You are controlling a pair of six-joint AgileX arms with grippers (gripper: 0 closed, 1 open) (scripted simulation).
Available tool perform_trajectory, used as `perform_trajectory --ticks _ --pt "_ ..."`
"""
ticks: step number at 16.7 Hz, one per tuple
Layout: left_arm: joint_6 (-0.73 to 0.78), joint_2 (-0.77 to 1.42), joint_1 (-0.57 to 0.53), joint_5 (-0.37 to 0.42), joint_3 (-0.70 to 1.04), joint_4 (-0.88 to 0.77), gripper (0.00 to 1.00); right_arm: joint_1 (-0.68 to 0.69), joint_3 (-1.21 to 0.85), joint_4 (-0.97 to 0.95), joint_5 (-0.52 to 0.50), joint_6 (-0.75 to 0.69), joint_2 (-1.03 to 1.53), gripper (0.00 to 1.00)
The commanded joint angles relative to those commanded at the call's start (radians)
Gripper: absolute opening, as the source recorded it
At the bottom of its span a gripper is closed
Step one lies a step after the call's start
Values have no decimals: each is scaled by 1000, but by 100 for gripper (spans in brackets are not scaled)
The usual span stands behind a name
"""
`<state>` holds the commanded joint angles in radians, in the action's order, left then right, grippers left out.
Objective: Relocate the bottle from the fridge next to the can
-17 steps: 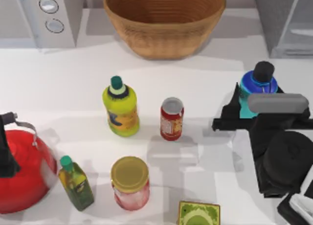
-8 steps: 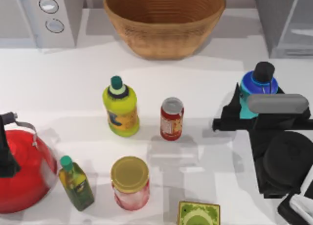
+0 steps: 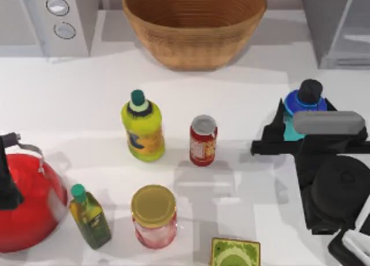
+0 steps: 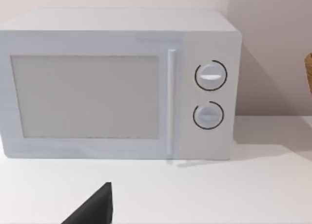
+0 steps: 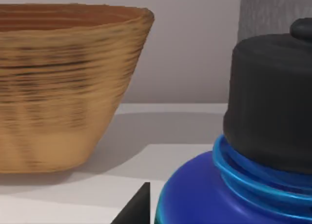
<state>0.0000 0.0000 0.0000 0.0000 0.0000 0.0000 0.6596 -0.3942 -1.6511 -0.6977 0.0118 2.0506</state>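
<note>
The turquoise bottle [image 3: 300,106], with its blue shoulder and black cap, stands on the table at the right, in front of the grey fridge [image 3: 338,29]. My right gripper [image 3: 302,127] is around its body and open, with a thin gap beside the black finger [image 5: 134,209] that stands next to the bottle [image 5: 204,195]. The red can [image 3: 203,140] with a silver top stands mid-table, well to the bottle's left. My left arm is parked; a black part of its gripper [image 4: 95,209] faces the microwave.
A wicker basket [image 3: 193,23] sits at the back centre and a white microwave [image 3: 49,20] at the back left. A yellow-green bottle [image 3: 142,127], a gold-lidded jar [image 3: 154,217], a small dark-green bottle [image 3: 89,215] and a red kettle [image 3: 26,199] stand left of the can.
The bottle has sunk a little lower between the fingers while the right arm stayed where it was. Nothing else has moved.
</note>
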Motion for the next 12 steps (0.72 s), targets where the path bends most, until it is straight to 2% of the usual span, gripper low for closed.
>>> perform_trajectory --ticks 2,3,12 --pt "0 0 0 0 0 0 100 0 0 0 0 0 0 98" --pt "0 0 0 0 0 0 100 0 0 0 0 0 0 100" --pt "0 0 0 0 0 0 100 2 3 -3 -4 0 -1 100"
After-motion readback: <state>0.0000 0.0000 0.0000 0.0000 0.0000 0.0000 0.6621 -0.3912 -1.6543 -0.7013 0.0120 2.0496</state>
